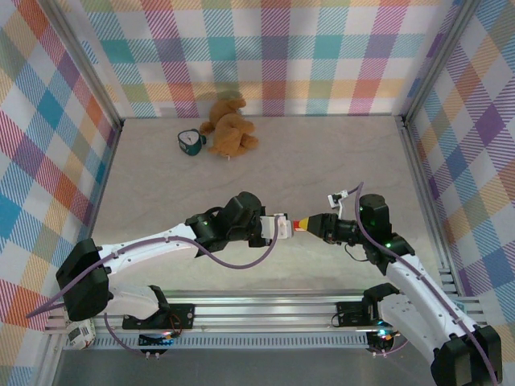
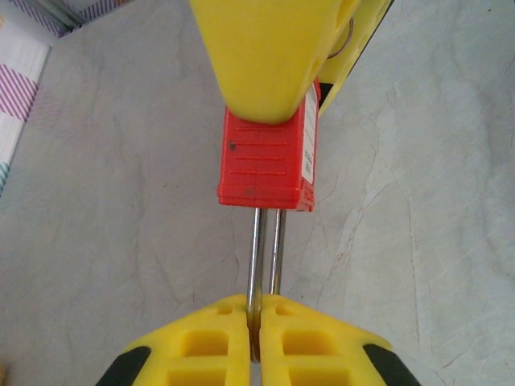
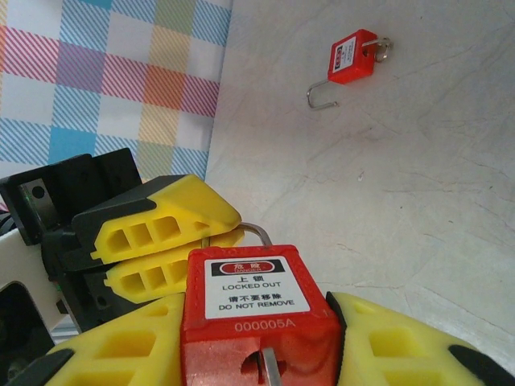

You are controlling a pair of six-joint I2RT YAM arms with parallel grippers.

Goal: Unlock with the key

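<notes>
key (image 3: pixel 272 371) is sitting in the held padlock's (image 3: pixel 257 289) keyway, by the look of it. right gripper (image 3: pixel 261 322) is clamping the body; left gripper (image 2: pixel 259 322) is pinching the shackle (image 2: pixel 265 249), fingers fully closed. Shackle isn't looking released, so turn and pull are remaining. second padlock (image 3: pixel 352 60) is lying open beyond.

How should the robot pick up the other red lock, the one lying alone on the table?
Probably the spare padlock's red body, from straight above, pinching across its two long edges. It lies flat on the table, and the body is its chunkiest part; the thin open shackle at one end would likely slip or swing.
</notes>
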